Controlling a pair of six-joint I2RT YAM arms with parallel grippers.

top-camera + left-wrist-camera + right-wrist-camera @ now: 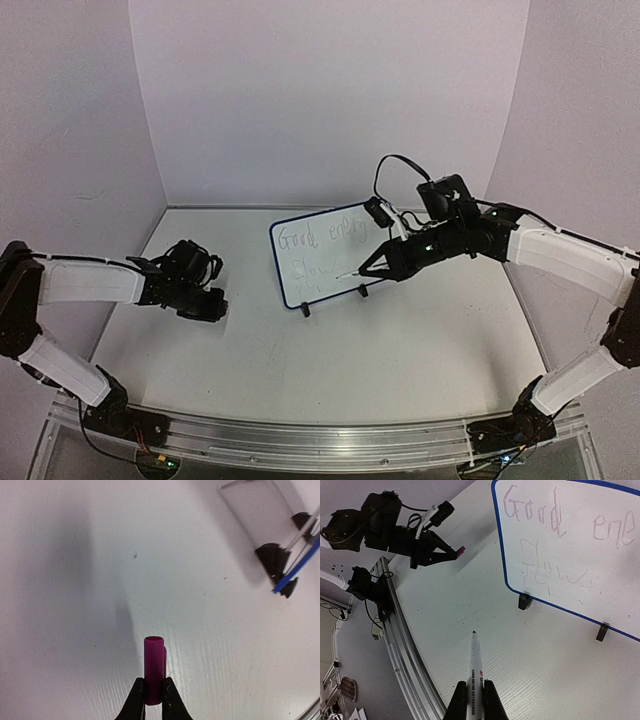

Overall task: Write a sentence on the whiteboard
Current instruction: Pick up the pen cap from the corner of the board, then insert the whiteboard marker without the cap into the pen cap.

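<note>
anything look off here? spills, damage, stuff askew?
Nothing spilled or broken. The whiteboard stands on both feet but sits skewed to the table front edge. The sentence is faint, the second line faintest. The right gripper holds the uncapped marker off the board; the left gripper holds the magenta cap.

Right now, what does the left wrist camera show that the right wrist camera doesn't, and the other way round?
Left wrist only: a close look at the left gripper clamped on the magenta cap, and the whiteboard just as a blue edge, face hidden. Right wrist only: the sentence on the board's face, roughly "Good ene… flows", and the marker in the right gripper. Both: the cap, the left gripper, the board's black feet and the white table.
</note>
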